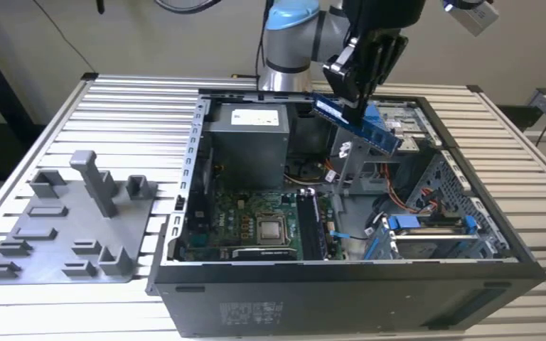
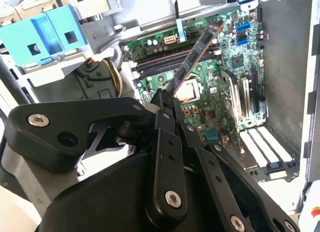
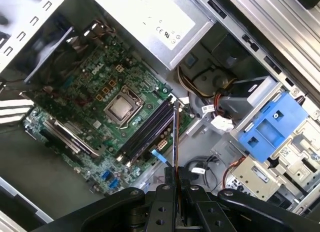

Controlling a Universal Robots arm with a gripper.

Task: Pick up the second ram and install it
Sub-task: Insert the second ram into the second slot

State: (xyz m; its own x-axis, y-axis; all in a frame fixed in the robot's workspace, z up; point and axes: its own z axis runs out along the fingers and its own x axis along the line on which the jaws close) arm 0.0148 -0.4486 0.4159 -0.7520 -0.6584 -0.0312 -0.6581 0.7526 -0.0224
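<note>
Black claw (image 1: pixel 352 106) clamps second ram (image 1: pixel 379 135) above open case (image 1: pixel 349 298); clamped end hidden.

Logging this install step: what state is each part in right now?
computer case: on its side, panel off.
second ram: held tilted above the computer case, not seated.
gripper: shut on the second ram.
processor: uncovered, no cooler.
grey tray: flat on the table.
</note>
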